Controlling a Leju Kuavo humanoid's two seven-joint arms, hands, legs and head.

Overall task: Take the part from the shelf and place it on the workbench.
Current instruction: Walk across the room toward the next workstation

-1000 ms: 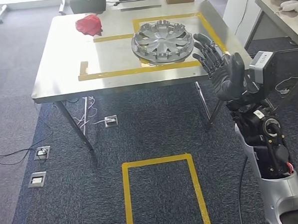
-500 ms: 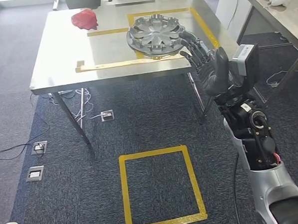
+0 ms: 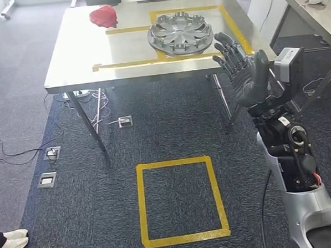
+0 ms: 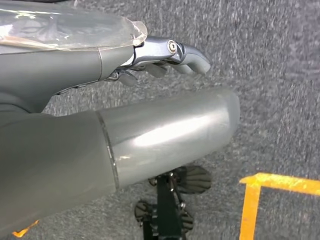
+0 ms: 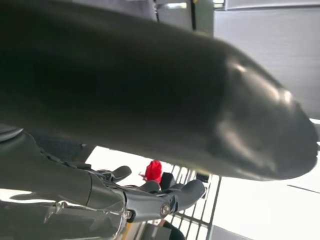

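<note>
The part, a grey wheel cover (image 3: 180, 33), lies flat on the steel workbench (image 3: 80, 56) inside a yellow taped outline. My right hand (image 3: 245, 70) hovers at the bench's front right corner, just right of the cover, fingers spread and holding nothing. A small gap separates its fingertips (image 3: 220, 40) from the cover's rim. In the right wrist view the right hand (image 5: 151, 100) is seen close up, empty. My left hand (image 4: 113, 100) hangs over the dark carpet with its fingers (image 4: 170, 50) straight and nothing in it.
A red cloth (image 3: 104, 16) lies at the bench's far left. A yellow taped square (image 3: 178, 163) marks the carpet in front of the bench. Floor sockets (image 3: 125, 121) and cables lie under it. Another table (image 3: 313, 10) stands at the right. A person's shoe (image 3: 11, 243) is at the lower left.
The whole view has swayed, so the camera moved. My right hand stays spread beside the wheel cover, which has not shifted on the bench. A shoe has come further into view at the lower left.
</note>
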